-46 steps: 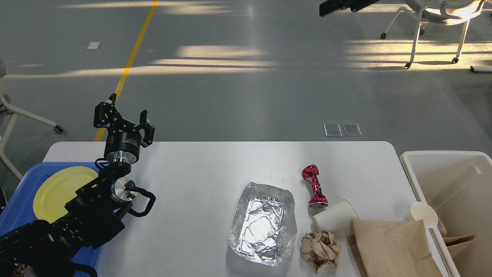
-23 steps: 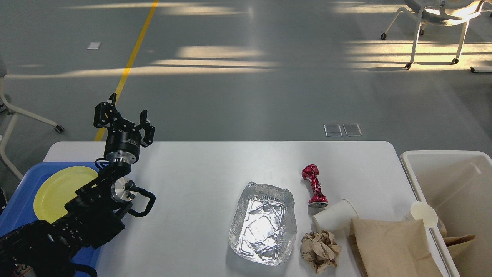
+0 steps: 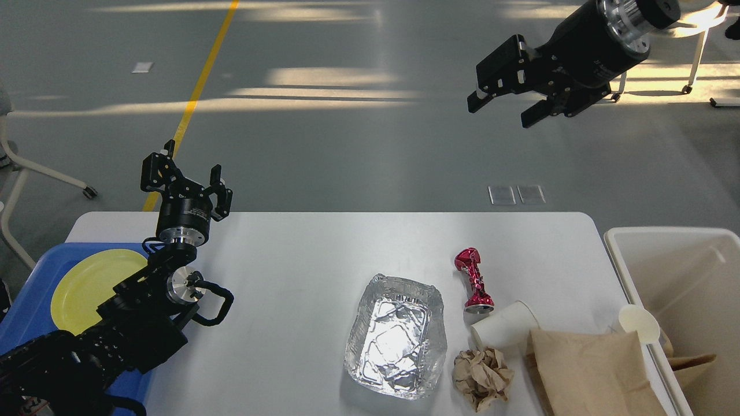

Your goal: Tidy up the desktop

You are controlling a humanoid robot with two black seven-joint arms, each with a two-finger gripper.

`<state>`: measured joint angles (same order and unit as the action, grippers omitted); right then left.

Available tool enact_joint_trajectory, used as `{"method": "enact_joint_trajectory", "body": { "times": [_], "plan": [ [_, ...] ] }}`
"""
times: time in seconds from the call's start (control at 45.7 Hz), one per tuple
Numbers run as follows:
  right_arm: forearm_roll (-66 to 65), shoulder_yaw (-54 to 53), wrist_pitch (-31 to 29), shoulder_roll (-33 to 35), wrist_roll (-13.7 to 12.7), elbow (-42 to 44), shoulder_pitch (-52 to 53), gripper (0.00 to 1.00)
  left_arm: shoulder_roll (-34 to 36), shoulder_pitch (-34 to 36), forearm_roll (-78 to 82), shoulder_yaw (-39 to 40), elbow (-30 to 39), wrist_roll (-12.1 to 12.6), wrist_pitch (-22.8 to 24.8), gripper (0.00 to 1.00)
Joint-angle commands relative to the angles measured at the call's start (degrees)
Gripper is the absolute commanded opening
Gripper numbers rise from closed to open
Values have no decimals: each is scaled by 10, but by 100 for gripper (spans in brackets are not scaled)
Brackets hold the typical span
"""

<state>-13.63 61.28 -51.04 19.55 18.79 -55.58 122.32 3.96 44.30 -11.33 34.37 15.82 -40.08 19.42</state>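
Note:
The white desktop [image 3: 300, 266] carries a crumpled foil tray [image 3: 397, 335], a crushed red can [image 3: 474, 279], a tipped white paper cup [image 3: 504, 325], a brown paper ball [image 3: 481, 377] and a flat brown paper bag [image 3: 589, 370]. My left gripper [image 3: 186, 176] stands open and empty above the table's far left edge. High above the floor beyond the table, at the upper right, my right gripper [image 3: 502, 111] is open and holds nothing.
A blue tray [image 3: 26, 300] with a yellow plate [image 3: 87, 286] sits at the left end under my left arm. A white bin [image 3: 676, 271] at the right holds paper scraps, and a small cup [image 3: 639, 322] is outside it at the table's right edge. Chairs stand on the floor behind.
My right arm has come down into view at the upper right, after having slipped out of sight. The left arm and the items on the table have not moved.

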Motion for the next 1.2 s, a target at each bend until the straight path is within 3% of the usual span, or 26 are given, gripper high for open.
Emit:
{"method": "enact_joint_trajectory", "body": {
  "times": [0.0,0.131,0.241,0.482,0.897,1.182],
  "plan": [
    [-6,13,66,-4,-43,-1,-80,93,0,0,0,0,0,0,0,97],
    [-5,14,134,-2,-137,0,-148,94,0,0,0,0,0,0,0,97],
    [-7,13,147,1,-177,-1,-183,94,0,0,0,0,0,0,0,97],
    [-47,9,146,1,-204,0,-242,99,0,0,0,0,0,0,0,97],
    [-118,4,199,1,-203,134,-450,99,0,0,0,0,0,0,0,97],
    [-150,8,194,29,-202,116,-443,99,0,0,0,0,0,0,0,97]
  ]
}}
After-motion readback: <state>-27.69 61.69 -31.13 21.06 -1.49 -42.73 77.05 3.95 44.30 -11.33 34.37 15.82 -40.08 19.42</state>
